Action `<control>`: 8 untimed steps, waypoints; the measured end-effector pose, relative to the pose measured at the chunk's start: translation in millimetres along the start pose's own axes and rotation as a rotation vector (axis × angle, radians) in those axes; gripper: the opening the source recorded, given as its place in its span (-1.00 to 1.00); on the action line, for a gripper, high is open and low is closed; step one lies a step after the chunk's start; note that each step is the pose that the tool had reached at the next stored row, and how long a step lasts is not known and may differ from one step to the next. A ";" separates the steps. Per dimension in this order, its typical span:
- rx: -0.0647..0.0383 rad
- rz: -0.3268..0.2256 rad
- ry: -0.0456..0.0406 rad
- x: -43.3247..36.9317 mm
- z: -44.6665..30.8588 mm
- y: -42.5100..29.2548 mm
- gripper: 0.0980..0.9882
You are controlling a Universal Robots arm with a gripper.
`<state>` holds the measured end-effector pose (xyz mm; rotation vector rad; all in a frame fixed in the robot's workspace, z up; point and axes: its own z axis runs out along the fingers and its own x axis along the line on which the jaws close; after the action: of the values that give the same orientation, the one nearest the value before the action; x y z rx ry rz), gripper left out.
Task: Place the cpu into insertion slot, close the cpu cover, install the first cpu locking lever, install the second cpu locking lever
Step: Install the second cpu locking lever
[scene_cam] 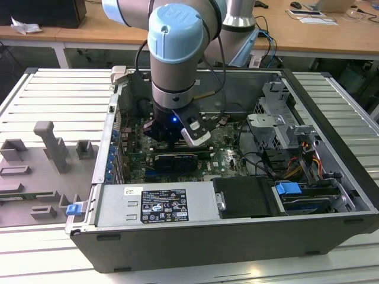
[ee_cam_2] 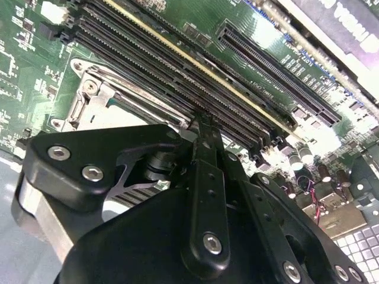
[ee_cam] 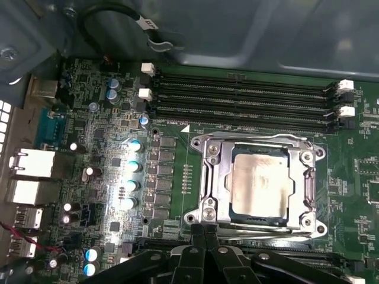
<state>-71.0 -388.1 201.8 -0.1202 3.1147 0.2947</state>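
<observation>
In the first wrist view the cpu (ee_cam: 261,180), a pale silvery-tan square, lies in the insertion slot (ee_cam: 229,188), whose dark rim shows around it. The silvery cpu cover (ee_cam: 213,171) is folded down flat over the chip's edges. A thin metal lever rod (ee_cam: 254,139) runs along the cover's side toward the memory slots. My gripper (ee_cam: 204,228) is shut with its two black fingers pressed together. Its tips sit at the cover's opposite edge, beside a corner screw (ee_cam: 207,205). In the second wrist view the gripper (ee_cam_2: 204,125) points at the socket frame (ee_cam_2: 89,103). In the exterior view the gripper (scene_cam: 172,144) hangs inside the case.
Long black memory slots (ee_cam: 243,97) run just beyond the socket. Capacitors (ee_cam: 135,165) and rear ports (ee_cam: 29,177) stand beside it. The open computer case (scene_cam: 237,236) has a grey power supply (scene_cam: 157,204), a drive cage (scene_cam: 284,130) and loose cables (scene_cam: 254,160) around the arm.
</observation>
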 end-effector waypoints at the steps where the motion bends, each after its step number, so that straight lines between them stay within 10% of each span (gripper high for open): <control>1: -0.002 0.000 -0.0010 0.6 0.6 -0.1 -0.98; 8: -0.012 -0.001 -0.0046 3.0 4.4 1.6 -0.98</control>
<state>-74.1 -385.9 197.7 -0.1207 3.1087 0.3125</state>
